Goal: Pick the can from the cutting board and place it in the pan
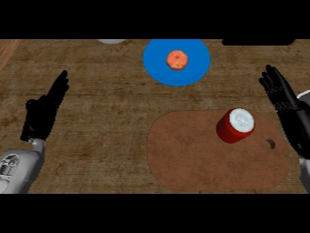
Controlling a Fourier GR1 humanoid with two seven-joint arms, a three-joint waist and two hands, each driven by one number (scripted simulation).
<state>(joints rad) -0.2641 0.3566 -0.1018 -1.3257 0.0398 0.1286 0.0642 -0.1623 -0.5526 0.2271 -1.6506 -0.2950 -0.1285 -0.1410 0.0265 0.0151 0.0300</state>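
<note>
The right hand (292, 109) is held open beside the red can (236, 125), which is positioned upright on the cutting board (204, 164); the left hand (44, 111) is held open too.

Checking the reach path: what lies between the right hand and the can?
Head view: nothing stands between the right hand and the can, only a bare strip of cutting board and counter.

I have one view: head camera. It looks steeply down on the counter (83, 136), forearms entering from the lower edge.
</note>
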